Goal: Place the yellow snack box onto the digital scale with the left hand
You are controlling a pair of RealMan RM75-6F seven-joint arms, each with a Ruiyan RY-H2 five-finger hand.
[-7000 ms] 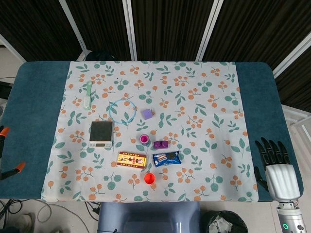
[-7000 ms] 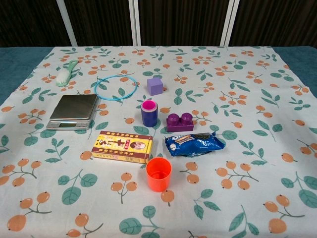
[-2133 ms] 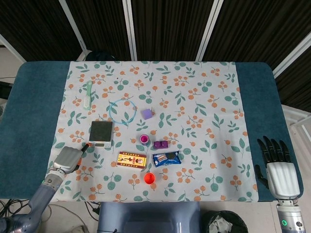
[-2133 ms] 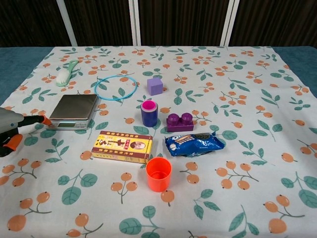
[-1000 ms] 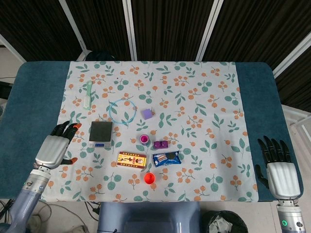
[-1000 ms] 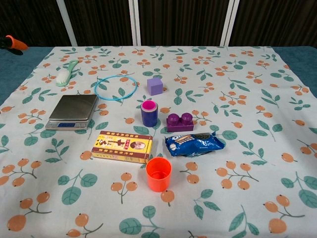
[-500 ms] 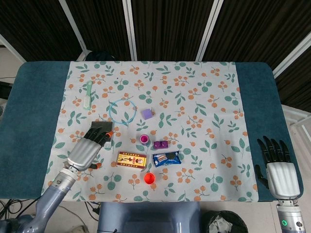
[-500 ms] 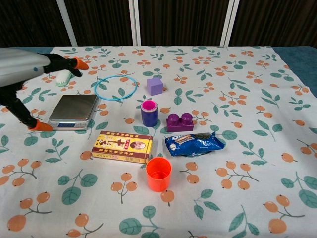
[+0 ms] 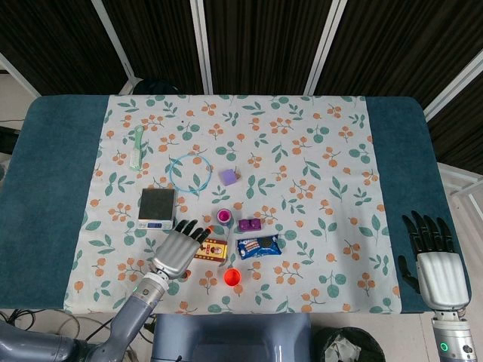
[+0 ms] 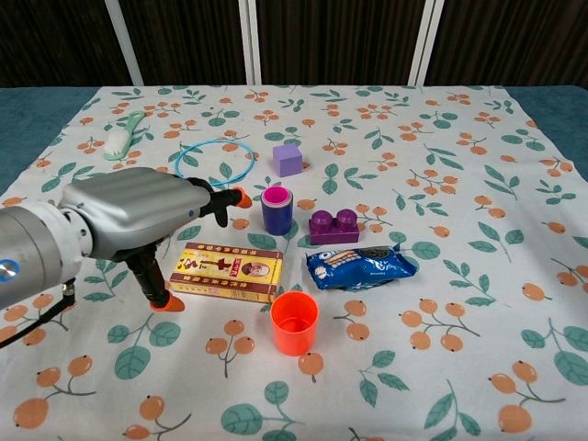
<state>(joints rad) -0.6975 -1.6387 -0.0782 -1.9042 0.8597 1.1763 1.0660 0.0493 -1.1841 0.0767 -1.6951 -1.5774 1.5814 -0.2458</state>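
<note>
The yellow snack box lies flat on the floral cloth, in front of the digital scale. In the head view my left hand hovers over the left end of the box, fingers spread and holding nothing. In the chest view that hand fills the left side and hides the scale; its thumb hangs beside the box's left edge. Whether it touches the box is unclear. My right hand hovers open at the table's right edge, far from everything.
An orange cup stands just in front of the box, with a blue snack packet to its right. Behind are a purple cup, a purple brick, a lilac cube, a blue ring and a green brush.
My left hand has swung right from over the scale to over the snack box's left end. The box, the scale and my right hand have not moved.
</note>
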